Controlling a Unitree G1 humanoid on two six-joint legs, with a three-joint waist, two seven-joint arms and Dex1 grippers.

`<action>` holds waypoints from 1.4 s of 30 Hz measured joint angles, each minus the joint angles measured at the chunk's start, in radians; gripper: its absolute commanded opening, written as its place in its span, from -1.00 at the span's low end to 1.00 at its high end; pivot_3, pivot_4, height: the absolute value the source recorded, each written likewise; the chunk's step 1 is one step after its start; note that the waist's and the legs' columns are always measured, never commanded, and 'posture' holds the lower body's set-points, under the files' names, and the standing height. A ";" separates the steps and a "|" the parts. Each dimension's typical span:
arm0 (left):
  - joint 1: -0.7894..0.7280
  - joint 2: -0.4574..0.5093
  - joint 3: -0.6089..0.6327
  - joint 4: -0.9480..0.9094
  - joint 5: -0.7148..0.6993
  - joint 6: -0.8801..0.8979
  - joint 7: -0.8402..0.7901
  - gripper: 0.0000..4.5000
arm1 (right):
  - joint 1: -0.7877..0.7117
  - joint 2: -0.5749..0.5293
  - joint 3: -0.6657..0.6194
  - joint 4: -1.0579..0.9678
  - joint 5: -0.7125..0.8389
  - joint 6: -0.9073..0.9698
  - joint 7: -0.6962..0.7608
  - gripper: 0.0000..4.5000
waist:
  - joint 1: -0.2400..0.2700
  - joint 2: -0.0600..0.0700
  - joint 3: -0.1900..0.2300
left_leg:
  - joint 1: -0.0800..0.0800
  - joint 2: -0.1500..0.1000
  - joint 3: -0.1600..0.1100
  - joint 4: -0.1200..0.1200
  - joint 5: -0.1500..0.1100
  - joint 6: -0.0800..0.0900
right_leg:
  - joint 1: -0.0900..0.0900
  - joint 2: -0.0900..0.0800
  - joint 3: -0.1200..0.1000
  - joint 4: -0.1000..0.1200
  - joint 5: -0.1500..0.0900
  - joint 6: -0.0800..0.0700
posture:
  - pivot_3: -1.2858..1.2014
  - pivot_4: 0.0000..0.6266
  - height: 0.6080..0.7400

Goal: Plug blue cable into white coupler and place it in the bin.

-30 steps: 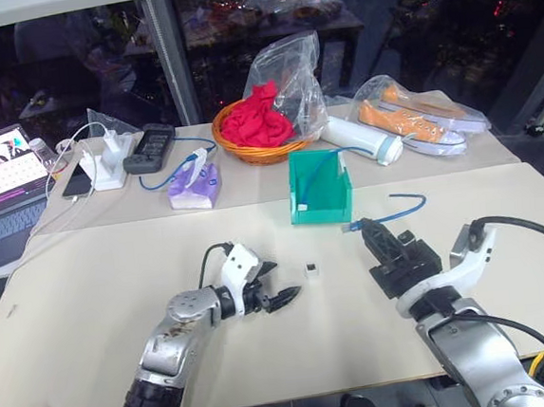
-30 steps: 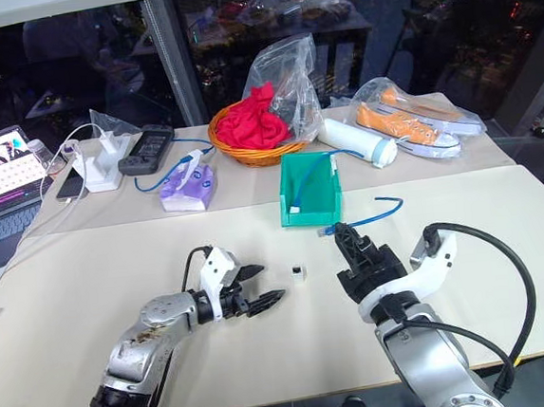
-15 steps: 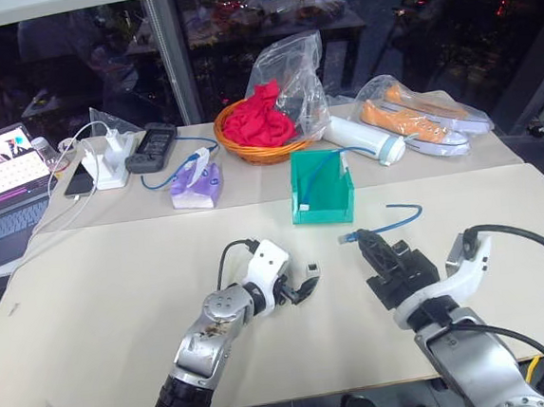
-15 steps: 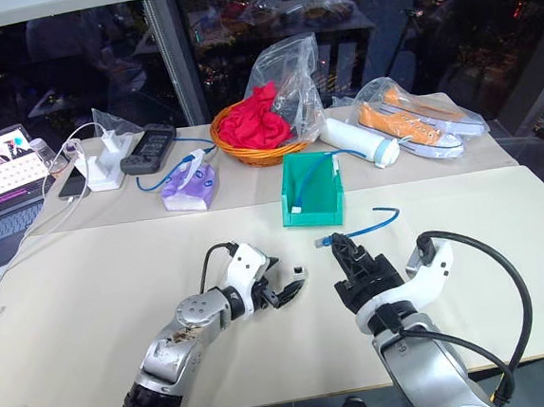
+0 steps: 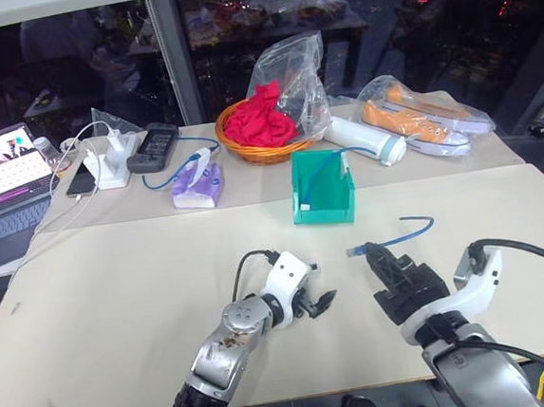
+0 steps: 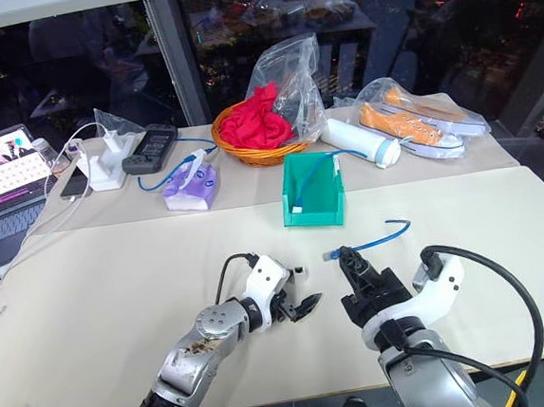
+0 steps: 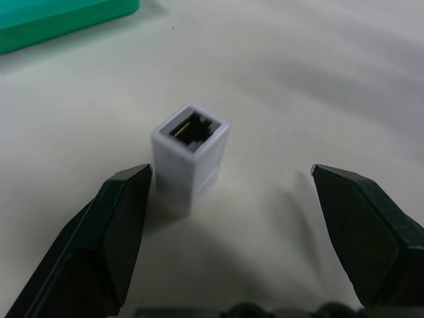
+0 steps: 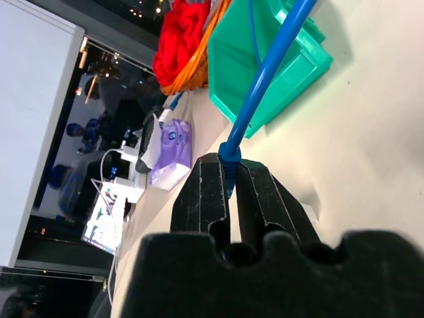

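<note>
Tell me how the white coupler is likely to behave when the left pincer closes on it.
The white coupler stands on end, a small block taller than wide, so it probably tips if one finger touches first. It sits nearer one finger of the open left pincer, which makes that likelier. It looks like rigid, smooth plastic, likely light and somewhat slippery.

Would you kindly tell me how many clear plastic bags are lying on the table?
3: one behind the round orange wicker basket, over its right side; one wrapped around the orange shoes at the right; one small one at the white charger block. Others may be hidden.
</note>
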 measured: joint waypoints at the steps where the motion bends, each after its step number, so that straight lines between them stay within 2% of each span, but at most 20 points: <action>1: -0.004 -0.009 0.000 0.011 0.003 -0.007 0.009 0.85 | 0.002 -0.009 0.001 0.000 -0.002 -0.006 0.000 -1.00 | 0.001 0.000 0.000 | 0.000 0.000 0.000 0.000 0.000 0.000 | 0.000 0.000 0.000 0.000 0.000 0.000 | 0.03 -0.52 1.00; 4: -0.012 -0.034 0.000 0.043 0.015 -0.031 0.035 0.53 | 0.014 -0.025 0.002 0.000 -0.007 -0.023 0.005 -1.00 | 0.005 0.000 0.000 | 0.000 0.000 0.000 0.000 0.000 0.000 | 0.001 0.000 0.000 0.000 0.000 0.000 | 0.03 -0.52 1.00; 5: -0.018 -0.044 0.002 0.061 0.021 -0.045 0.044 0.29 | 0.027 -0.035 0.002 -0.001 -0.009 -0.030 0.011 -1.00 | 0.007 0.000 0.000 | 0.000 0.000 0.000 0.000 0.000 0.000 | 0.001 0.000 0.000 -0.001 0.000 0.000 | 0.03 -0.52 1.00; 7: -0.026 -0.048 0.004 0.077 0.024 -0.054 0.051 0.07 | 0.044 -0.042 0.002 -0.001 -0.010 -0.037 0.022 -1.00 | 0.010 0.000 0.000 | 0.000 0.000 0.000 0.000 0.000 0.000 | 0.001 0.000 0.000 -0.001 0.000 0.000 | 0.03 -0.52 1.00; 11: -0.028 -0.060 0.013 0.101 0.030 -0.080 0.060 -0.63 | 0.061 -0.062 0.002 -0.001 -0.016 -0.054 0.047 -1.00 | 0.012 0.000 0.000 | 0.000 0.000 0.000 0.000 0.000 0.000 | 0.001 0.000 0.000 -0.001 0.000 0.000 | 0.03 -0.52 1.00; 15: -0.044 -0.065 0.014 0.145 0.031 -0.124 0.042 -0.64 | 0.072 -0.072 0.002 -0.001 -0.020 -0.066 0.058 -1.00 | 0.018 0.000 0.000 | 0.000 0.000 0.000 0.000 0.000 0.000 | 0.001 0.000 0.000 -0.001 0.000 0.000 | 0.03 -0.52 1.00; 18: -0.072 -0.015 0.013 0.189 0.023 -0.214 -0.047 -0.64 | 0.080 -0.072 0.002 -0.001 -0.026 -0.072 0.061 -1.00 | 0.017 0.000 0.000 | 0.000 0.000 0.000 0.000 0.000 0.000 | 0.001 0.000 0.000 -0.001 0.000 0.000 | 0.03 -0.52 1.00; 21: -0.134 0.073 0.016 0.257 -0.019 -0.360 -0.242 -0.64 | 0.077 -0.069 0.002 -0.001 -0.028 -0.073 0.062 -1.00 | 0.018 0.000 0.000 | 0.000 0.000 0.000 0.000 0.000 0.000 | 0.001 0.000 0.000 -0.001 0.000 0.000 | 0.03 -0.52 1.00; 24: -0.229 0.142 0.025 0.393 -0.123 -0.527 -0.583 -0.64 | 0.051 -0.052 0.004 -0.003 -0.032 -0.073 0.056 -1.00 | 0.018 0.000 0.000 | 0.000 0.000 0.000 0.000 0.000 0.000 | 0.001 0.000 0.000 -0.001 0.000 0.000 | 0.03 -0.52 1.00; 26: -0.314 0.149 0.025 0.526 -0.176 -0.615 -0.810 -0.64 | 0.025 -0.032 0.007 -0.006 -0.039 -0.073 0.047 -1.00 | 0.019 0.000 0.000 | 0.000 0.000 0.000 0.000 0.000 0.000 | 0.001 0.000 0.000 -0.002 0.000 0.000 | 0.03 -0.52 1.00; 29: -0.406 0.128 0.026 0.707 -0.196 -0.748 -1.021 -0.64 | 0.012 -0.017 0.009 -0.008 -0.049 -0.073 0.038 -1.00 | 0.018 0.000 0.000 | 0.000 0.000 0.000 0.000 -0.001 0.002 | 0.003 0.000 0.000 -0.007 0.001 0.000 | 0.03 -0.52 1.00; 33: -0.509 0.096 -0.008 0.963 -0.164 -0.940 -1.144 -0.64 | -0.003 0.017 0.019 -0.009 -0.079 -0.073 0.019 -1.00 | 0.015 0.000 0.000 | -0.002 -0.001 0.001 0.001 0.000 -0.001 | 0.003 0.000 -0.001 -0.009 0.002 0.002 | 0.03 -0.52 1.00; 39: -0.702 0.062 -0.079 1.272 -0.100 -1.185 -1.169 -0.64 | -0.017 0.058 0.047 -0.011 -0.141 -0.073 0.000 -1.00 | 0.010 0.000 0.000 | -0.004 -0.003 0.001 0.001 -0.001 0.001 | 0.004 -0.001 -0.001 -0.012 0.004 0.005 | 0.03 -0.52 1.00; 42: -0.733 0.048 -0.088 1.344 -0.073 -1.231 -1.170 -0.64 | -0.020 0.063 0.050 -0.011 -0.157 -0.074 -0.001 -1.00 | 0.005 0.000 0.000 | -0.004 -0.003 0.001 0.001 -0.001 0.002 | 0.004 -0.001 -0.001 -0.013 0.004 0.005 | 0.03 -0.52 1.00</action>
